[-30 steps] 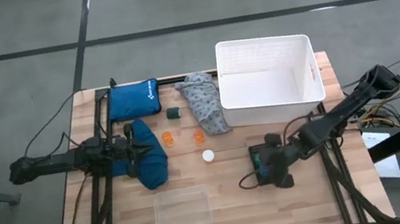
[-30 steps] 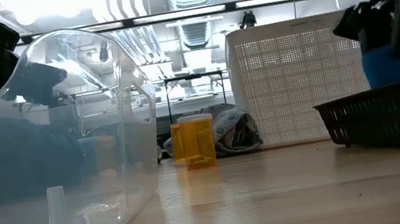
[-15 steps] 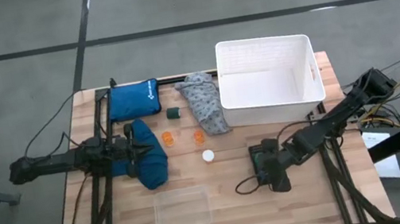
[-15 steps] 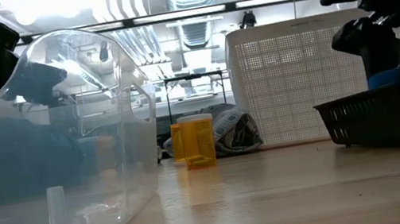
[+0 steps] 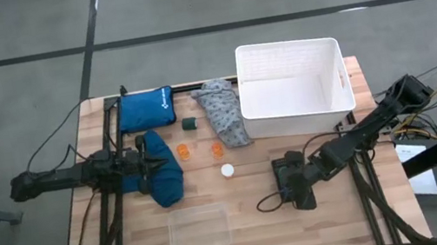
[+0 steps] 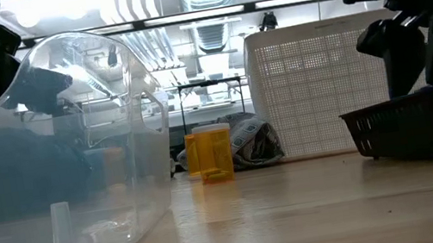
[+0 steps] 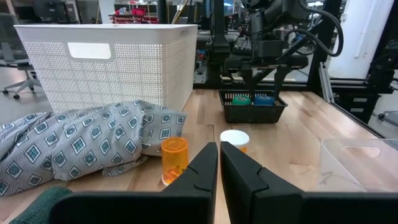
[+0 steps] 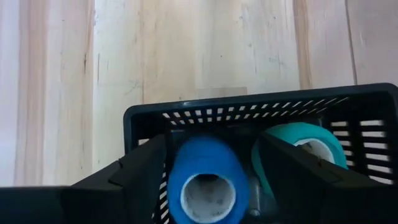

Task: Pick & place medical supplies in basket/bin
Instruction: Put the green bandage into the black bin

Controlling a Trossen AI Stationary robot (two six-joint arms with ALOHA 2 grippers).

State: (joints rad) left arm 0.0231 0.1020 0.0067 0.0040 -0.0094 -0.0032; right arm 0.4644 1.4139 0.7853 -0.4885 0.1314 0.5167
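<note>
Left hand (image 5: 157, 159): fingers pressed together, holding nothing, lying over the dark cloth (image 5: 166, 182) at the bench's (image 5: 251, 214) 9 o'clock side.

Pouch (image 5: 145, 109): flat at 11 o'clock, just beyond the dark cloth.

Clear tray (image 5: 199, 230): at 7 o'clock, apart from all else.

Green block (image 5: 190, 123): between pouch and grey cloth (image 5: 224, 111), touching neither.

Orange pill bottles and (image 5: 217, 151): near bench centre, side by side, apart. White-capped pill bottle: just toward 6 o'clock from them.

Grey cloth: crumpled, its far edge against the tub (image 5: 293, 87).

Tub: upright at 1 o'clock on the bench; no supplies show inside it.

Black basket (image 8: 261, 118): at 4 o'clock, below the tub. Blue roll (image 8: 205, 177) and green roll (image 8: 298, 152) lie in it side by side.

Right hand (image 8: 211, 174): over the basket, fingers spread either side of the blue roll; whether the pads (image 8: 146, 168) touch the roll cannot be told.
</note>
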